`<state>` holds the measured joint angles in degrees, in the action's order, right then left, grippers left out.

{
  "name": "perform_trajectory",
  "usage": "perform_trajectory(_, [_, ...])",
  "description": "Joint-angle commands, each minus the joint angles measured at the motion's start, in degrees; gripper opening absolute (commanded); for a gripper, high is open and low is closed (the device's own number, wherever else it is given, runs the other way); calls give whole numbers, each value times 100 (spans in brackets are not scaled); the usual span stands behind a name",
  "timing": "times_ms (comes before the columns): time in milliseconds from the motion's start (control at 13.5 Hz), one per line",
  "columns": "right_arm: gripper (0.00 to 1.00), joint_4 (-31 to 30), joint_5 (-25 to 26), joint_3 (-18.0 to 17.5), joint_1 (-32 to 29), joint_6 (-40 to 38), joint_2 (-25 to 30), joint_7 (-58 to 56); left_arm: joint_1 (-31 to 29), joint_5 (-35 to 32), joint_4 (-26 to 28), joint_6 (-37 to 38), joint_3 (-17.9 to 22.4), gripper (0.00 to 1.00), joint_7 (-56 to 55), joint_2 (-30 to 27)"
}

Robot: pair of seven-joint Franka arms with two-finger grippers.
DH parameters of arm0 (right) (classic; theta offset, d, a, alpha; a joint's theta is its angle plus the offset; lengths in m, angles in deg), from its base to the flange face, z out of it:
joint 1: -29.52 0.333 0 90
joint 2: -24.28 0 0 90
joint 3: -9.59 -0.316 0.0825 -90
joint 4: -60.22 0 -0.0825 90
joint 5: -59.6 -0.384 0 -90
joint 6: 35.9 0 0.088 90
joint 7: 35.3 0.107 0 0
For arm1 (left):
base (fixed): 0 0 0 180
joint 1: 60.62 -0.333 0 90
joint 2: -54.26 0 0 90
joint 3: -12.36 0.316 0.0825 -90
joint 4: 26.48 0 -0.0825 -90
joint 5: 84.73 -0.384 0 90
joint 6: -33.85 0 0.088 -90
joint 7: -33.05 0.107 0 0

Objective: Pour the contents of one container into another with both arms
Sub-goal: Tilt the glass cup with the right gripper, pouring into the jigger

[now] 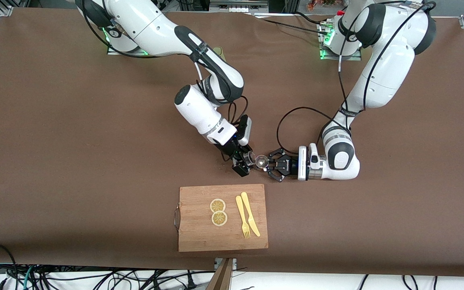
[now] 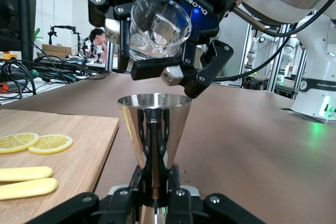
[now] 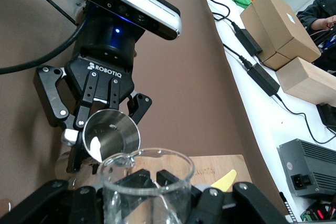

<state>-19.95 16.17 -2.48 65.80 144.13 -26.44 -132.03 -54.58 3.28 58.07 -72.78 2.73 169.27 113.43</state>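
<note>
My left gripper [image 1: 268,163] is shut on the waist of a steel jigger [image 1: 261,161], holding it upright over the brown table [image 1: 95,161]. In the left wrist view the jigger [image 2: 155,124] rises from my left gripper [image 2: 156,195]. My right gripper [image 1: 243,164] is shut on a clear glass beaker [image 1: 249,158], tilted with its lip just above the jigger's mouth. The beaker [image 2: 160,24] hangs in the right gripper [image 2: 157,59] over the jigger. In the right wrist view the beaker [image 3: 144,182] fills the foreground, with the jigger [image 3: 111,136] just beyond its lip.
A wooden cutting board [image 1: 199,235] lies nearer the front camera than the grippers. On it are two lemon slices [image 1: 218,212], a yellow fork [image 1: 243,217] and a yellow knife [image 1: 250,213]. Small water drops [image 2: 184,174] dot the table beside the jigger.
</note>
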Motion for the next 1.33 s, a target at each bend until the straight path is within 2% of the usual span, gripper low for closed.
perform_trajectory(0, [0,36,107,64,80,94,-26,128,20,138,97,-104,-4,0,282,-73])
perform_trajectory(1257, [0,36,107,64,80,94,-17,128,38,15,44,-95,-30,0,150,-169])
